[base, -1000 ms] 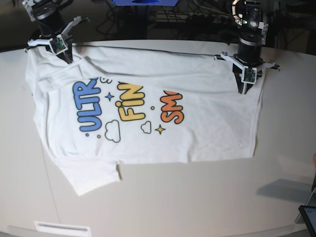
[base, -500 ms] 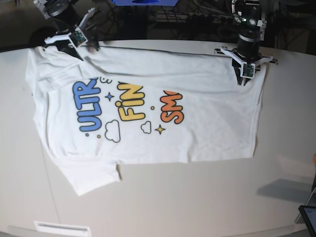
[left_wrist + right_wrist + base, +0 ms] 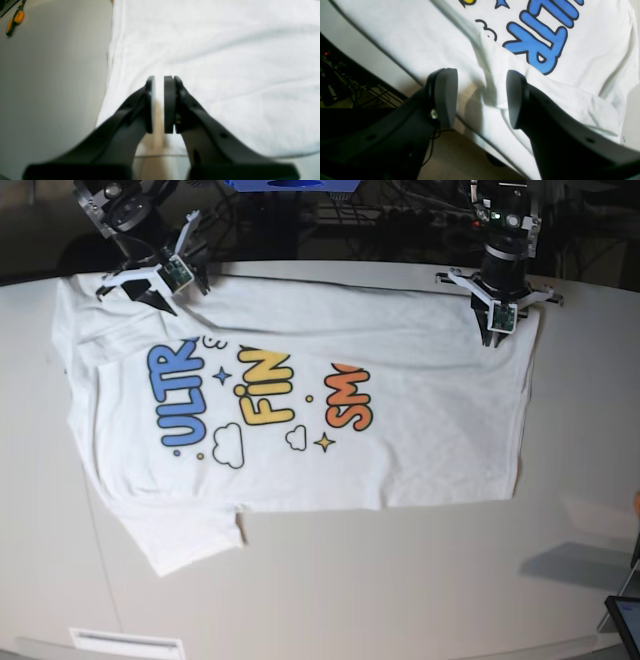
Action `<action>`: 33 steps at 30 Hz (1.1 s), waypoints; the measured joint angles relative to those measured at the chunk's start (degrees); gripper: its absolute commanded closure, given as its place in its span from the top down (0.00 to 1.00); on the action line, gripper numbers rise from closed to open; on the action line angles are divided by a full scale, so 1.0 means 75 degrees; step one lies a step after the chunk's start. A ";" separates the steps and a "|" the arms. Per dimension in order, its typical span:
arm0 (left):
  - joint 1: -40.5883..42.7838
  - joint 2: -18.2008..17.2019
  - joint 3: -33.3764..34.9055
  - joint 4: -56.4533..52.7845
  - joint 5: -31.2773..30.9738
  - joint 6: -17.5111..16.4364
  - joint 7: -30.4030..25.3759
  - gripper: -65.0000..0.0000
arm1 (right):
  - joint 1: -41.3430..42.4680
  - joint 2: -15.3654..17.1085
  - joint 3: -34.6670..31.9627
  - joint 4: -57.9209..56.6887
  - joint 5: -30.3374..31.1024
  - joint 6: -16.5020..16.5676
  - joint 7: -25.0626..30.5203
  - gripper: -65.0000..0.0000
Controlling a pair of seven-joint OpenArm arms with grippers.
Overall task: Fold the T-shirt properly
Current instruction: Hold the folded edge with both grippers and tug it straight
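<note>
Bright, even overhead light; both wrist views are soft, the dark plastic gripper fingers (image 3: pixel 150 105) blurred up close.

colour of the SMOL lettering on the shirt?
Orange with a dark outline; the lettering on the shirt shows best in the base view.

Left end effector (image 3: pixel 159 105) points down, fingers nearly together with a thin gap, nothing between. Right end effector (image 3: pixel 481 96) tilted, fingers spread wide, holding nothing.
</note>
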 measured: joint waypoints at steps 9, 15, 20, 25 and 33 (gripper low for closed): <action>-0.0006 -0.0003 0.0000 0.0000 0.0000 0.0000 -0.0006 0.09 | 0.0341 0.0003 0.0044 -0.0119 -0.0003 0.0012 -0.0565 0.46; 0.0000 0.0000 -0.0015 0.0000 -0.0003 0.0000 -0.0003 0.09 | 0.0568 0.0006 0.0466 -0.0146 0.0003 -0.0003 -0.0694 0.46; -0.0023 -0.0003 -0.0015 0.0000 0.0000 0.0000 -0.0006 0.09 | 0.0557 0.0003 0.0466 -0.0154 0.0006 0.0000 -0.0691 0.46; -0.0029 -0.0003 -0.0015 -0.0003 0.0000 0.0000 -0.0003 0.09 | 0.0358 -0.0003 0.0463 -0.0154 0.0029 0.0000 -0.0688 0.46; -0.0029 -0.0003 -0.0017 -0.0003 0.0003 -0.0003 -0.0003 0.09 | 0.0338 -0.0207 0.0428 -0.0154 0.0026 0.0032 -0.0694 0.46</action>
